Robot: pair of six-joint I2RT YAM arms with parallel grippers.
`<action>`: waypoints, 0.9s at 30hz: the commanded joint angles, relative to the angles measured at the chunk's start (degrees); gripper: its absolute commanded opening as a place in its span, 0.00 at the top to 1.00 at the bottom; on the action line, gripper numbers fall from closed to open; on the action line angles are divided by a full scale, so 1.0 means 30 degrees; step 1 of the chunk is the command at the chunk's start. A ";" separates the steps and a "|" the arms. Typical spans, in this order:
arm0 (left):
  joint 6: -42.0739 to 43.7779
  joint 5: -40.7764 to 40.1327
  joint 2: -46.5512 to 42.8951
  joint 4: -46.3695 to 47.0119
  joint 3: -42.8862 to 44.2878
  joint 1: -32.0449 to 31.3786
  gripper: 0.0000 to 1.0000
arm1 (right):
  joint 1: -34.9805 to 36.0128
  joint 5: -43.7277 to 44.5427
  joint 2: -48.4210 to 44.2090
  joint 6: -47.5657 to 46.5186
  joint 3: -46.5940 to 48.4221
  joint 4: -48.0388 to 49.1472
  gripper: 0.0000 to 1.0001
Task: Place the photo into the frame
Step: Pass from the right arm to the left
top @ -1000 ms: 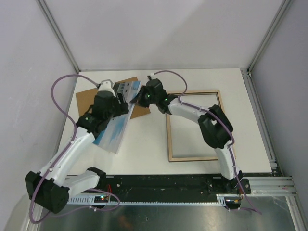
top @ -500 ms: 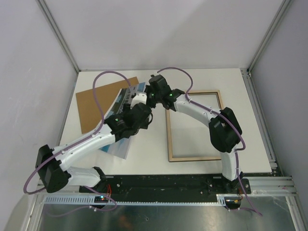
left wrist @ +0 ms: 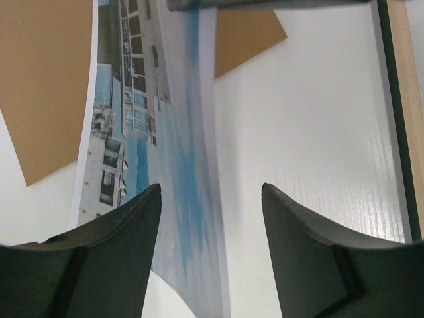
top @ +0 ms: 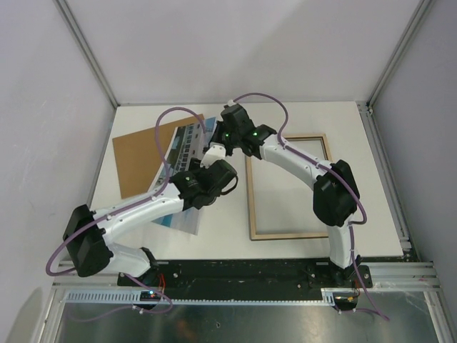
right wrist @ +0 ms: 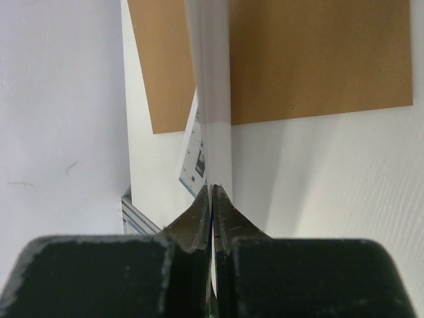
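right gripper (right wrist: 212,199): clenched on the photo (top: 184,146)'s right edge; the sheet bows over the brown board (top: 136,161), left of the frame (top: 289,234).
left gripper (left wrist: 211,192): jaws apart, straddling the photo's edge, holding nothing.
risk: single thin pinch, so a drag now could slip or crease it.

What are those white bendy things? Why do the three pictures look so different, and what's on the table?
Those are two robot arms, a left arm and a right arm. Each ends in a two-finger gripper. The wide picture comes from a camera up above, looking down on the white table. The other two come from little cameras on the wrists, so you see the dark fingers up close.

On the table lie a brown board, a wooden frame with nothing in it, and a photo of a white building and blue sky, partly over the board. The right gripper is pinched shut on the photo's edge, holding that edge up. The left gripper is open above the photo, holding nothing.
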 commanded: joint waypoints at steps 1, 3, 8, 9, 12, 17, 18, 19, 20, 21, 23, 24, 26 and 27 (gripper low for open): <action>-0.1125 -0.1460 0.0355 -0.0278 -0.0001 -0.0590 0.34 | -0.0094 0.0117 -0.0949 -0.0264 0.1436 -0.0554 1.00; -0.1442 -0.1965 0.0711 -0.0484 -0.0051 -0.0774 0.36 | -0.0107 0.0102 -0.0960 -0.0212 0.1480 -0.0632 1.00; -0.2205 -0.2765 0.1422 -0.0863 0.0001 -0.0974 0.40 | -0.0170 0.0146 -0.1105 -0.0229 0.1474 -0.0879 1.00; -0.2330 -0.2928 0.1609 -0.0971 0.0065 -0.1012 0.41 | -0.0199 0.0161 -0.1142 -0.0236 0.1455 -0.0949 1.00; -0.2759 -0.3527 0.2059 -0.1535 0.0384 -0.1147 0.45 | -0.0327 0.0189 -0.1228 -0.0334 0.1388 -0.1134 1.00; -0.3284 -0.4112 0.2826 -0.2106 0.0636 -0.1244 0.50 | -0.0449 0.0141 -0.1416 -0.0318 0.1100 -0.1112 1.00; -0.3383 -0.4187 0.2897 -0.2179 0.0646 -0.1264 0.52 | -0.0485 0.0144 -0.1473 -0.0325 0.1034 -0.1124 1.00; -0.3447 -0.4254 0.2962 -0.2245 0.0680 -0.1274 0.54 | -0.0503 0.0131 -0.1516 -0.0314 0.0928 -0.1086 1.00; -0.3479 -0.4316 0.3009 -0.2307 0.0712 -0.1279 0.57 | -0.0512 0.0095 -0.1567 -0.0293 0.0845 -0.1052 1.00; -0.3495 -0.4421 0.3077 -0.2382 0.0772 -0.1282 0.62 | -0.0517 0.0062 -0.1621 -0.0268 0.0716 -0.1006 1.00; -0.3485 -0.4616 0.3179 -0.2541 0.0904 -0.1283 0.70 | -0.0564 0.0037 -0.1728 -0.0191 0.0495 -0.0862 1.00; -0.3483 -0.4703 0.3235 -0.2616 0.0970 -0.1284 0.74 | -0.0572 0.0019 -0.1775 -0.0159 0.0409 -0.0808 1.00; -0.3482 -0.4848 0.3262 -0.2768 0.1115 -0.1299 0.85 | -0.0571 -0.0010 -0.1869 -0.0135 0.0345 -0.0768 1.00; -0.3482 -0.4892 0.3291 -0.2861 0.1252 -0.1306 0.92 | -0.0575 -0.0034 -0.1919 -0.0160 0.0334 -0.0776 1.00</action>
